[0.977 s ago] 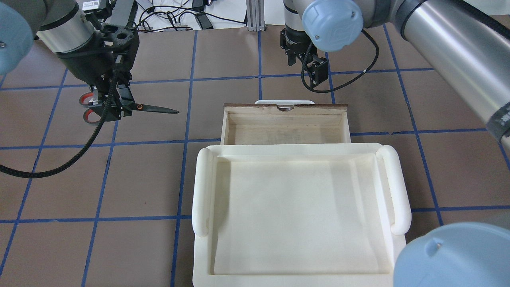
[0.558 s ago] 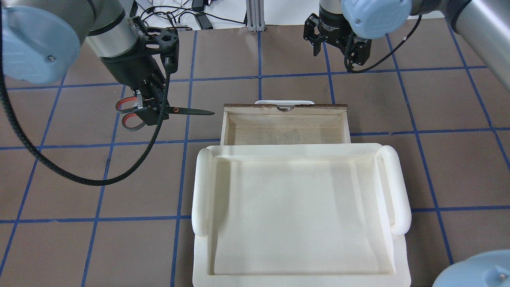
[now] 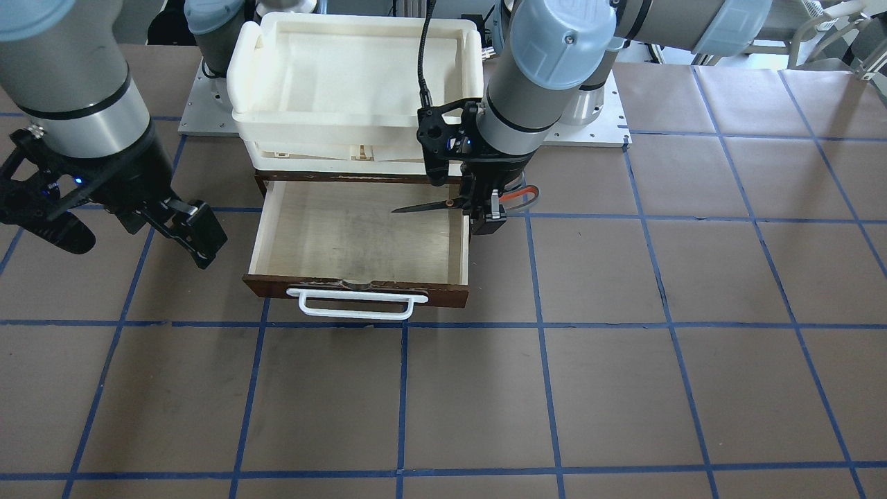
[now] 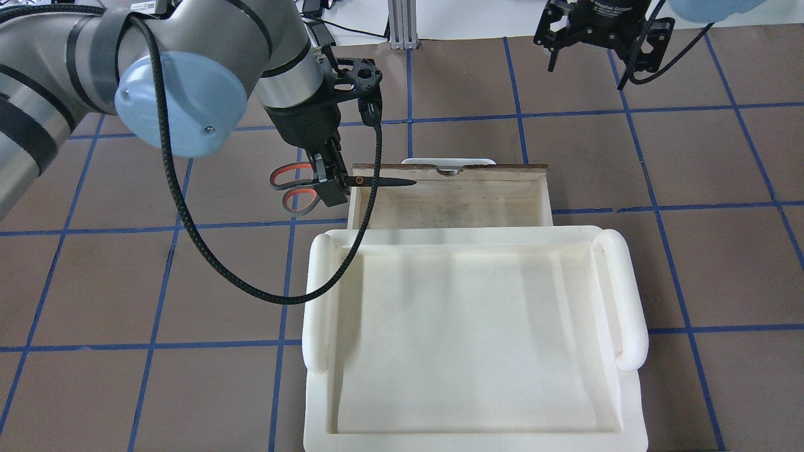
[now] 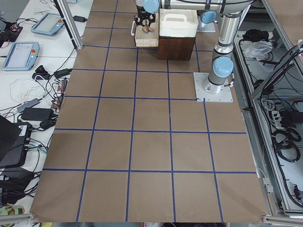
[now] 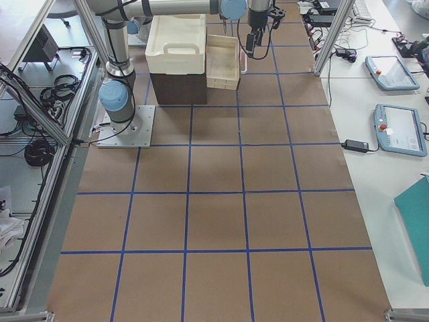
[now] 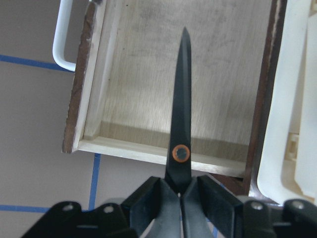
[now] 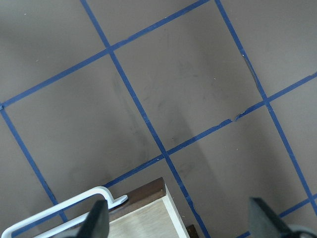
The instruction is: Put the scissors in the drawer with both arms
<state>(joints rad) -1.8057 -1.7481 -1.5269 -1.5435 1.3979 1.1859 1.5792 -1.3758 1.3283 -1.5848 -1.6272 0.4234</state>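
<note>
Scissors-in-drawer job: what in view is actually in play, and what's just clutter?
In play:
scissors, held by the left gripper
drawer, open
right gripper, open, empty

Lying about:
cream tray above the drawer
teach pendants
loose cables

Cream-white tray point(image 4: 471, 235) sat on a dark-brown cabinet point(image 6: 177, 88). Brown table point(image 4: 188, 389) carried a blue tape grid point(image 4: 220, 343). Two teach pendants point(image 6: 400, 129) lay on the white side bench point(image 6: 362, 107). Black cables point(image 4: 276, 26) ran beyond the table's far edge.
</note>
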